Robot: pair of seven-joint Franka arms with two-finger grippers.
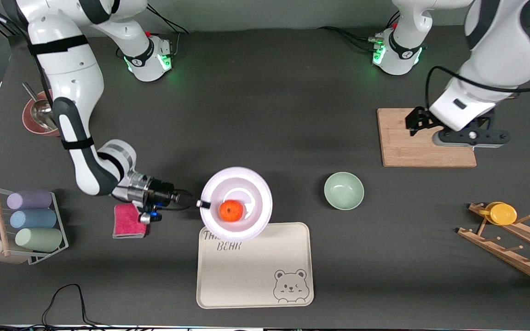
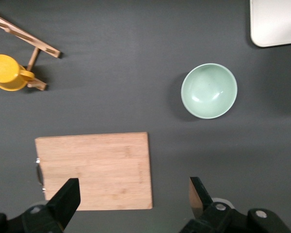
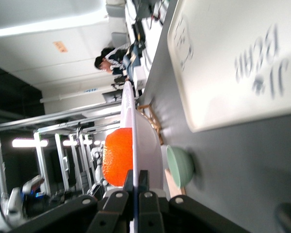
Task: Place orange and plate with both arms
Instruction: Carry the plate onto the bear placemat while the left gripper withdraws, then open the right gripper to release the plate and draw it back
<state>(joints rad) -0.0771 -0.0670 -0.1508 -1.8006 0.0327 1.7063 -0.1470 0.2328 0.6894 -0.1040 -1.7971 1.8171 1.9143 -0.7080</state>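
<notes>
The white plate (image 1: 242,202) is held level in the air, over the table and the farther edge of the cream bear tray (image 1: 256,271). The orange (image 1: 231,210) sits in its middle. My right gripper (image 1: 203,204) is shut on the plate's rim at the side toward the right arm's end. In the right wrist view the fingers clamp the thin rim (image 3: 137,145) with the orange (image 3: 119,156) on the plate. My left gripper (image 1: 419,120) is open and empty, up over the wooden board (image 1: 423,138); its fingers (image 2: 68,196) show wide apart.
A pale green bowl (image 1: 343,190) stands beside the plate toward the left arm's end. A red cloth (image 1: 128,220) lies under the right wrist. A cup rack (image 1: 25,225), a red bowl with a spoon (image 1: 39,117) and a wooden rack with a yellow mug (image 1: 502,214) stand at the table's ends.
</notes>
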